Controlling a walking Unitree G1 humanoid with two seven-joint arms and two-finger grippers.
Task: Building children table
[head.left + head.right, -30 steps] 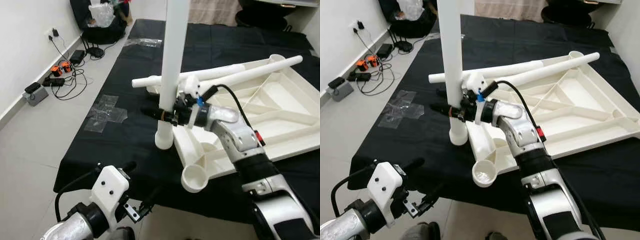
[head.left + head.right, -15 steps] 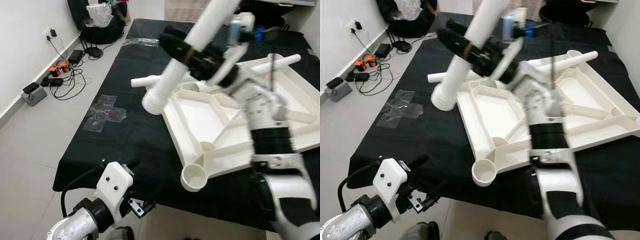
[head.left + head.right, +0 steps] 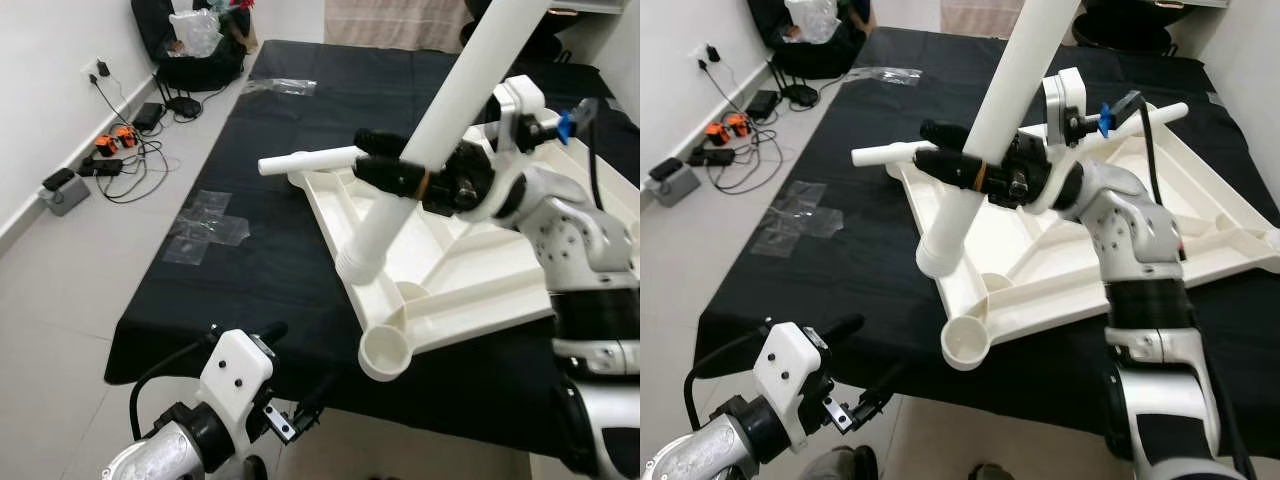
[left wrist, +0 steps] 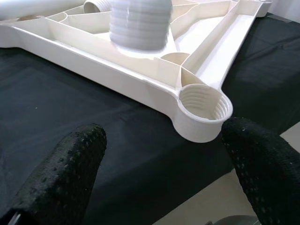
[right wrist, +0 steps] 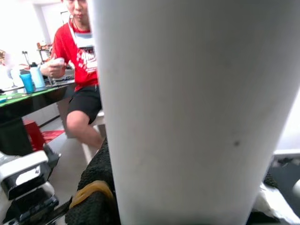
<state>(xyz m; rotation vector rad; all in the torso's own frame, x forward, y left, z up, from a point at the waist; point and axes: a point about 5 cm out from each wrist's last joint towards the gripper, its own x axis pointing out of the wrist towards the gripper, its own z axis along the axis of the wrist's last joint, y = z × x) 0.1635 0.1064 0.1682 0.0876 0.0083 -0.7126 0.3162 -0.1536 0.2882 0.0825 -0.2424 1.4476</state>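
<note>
Two eye views give me the right gripper [image 3: 400,180] clamped on the tilted white table leg [image 3: 420,165], its threaded end above the upturned tabletop [image 3: 470,290]. My left wrist view has the left gripper [image 4: 164,164] spread wide near the corner socket [image 4: 202,108]. My right wrist view sits against the leg.

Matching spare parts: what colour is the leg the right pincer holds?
White, clearest in the left eye view: table leg.

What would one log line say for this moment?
right gripper: shut on table leg, tilted | leg's threaded end off to the side of corner socket of tabletop | left gripper: open, idle
</note>
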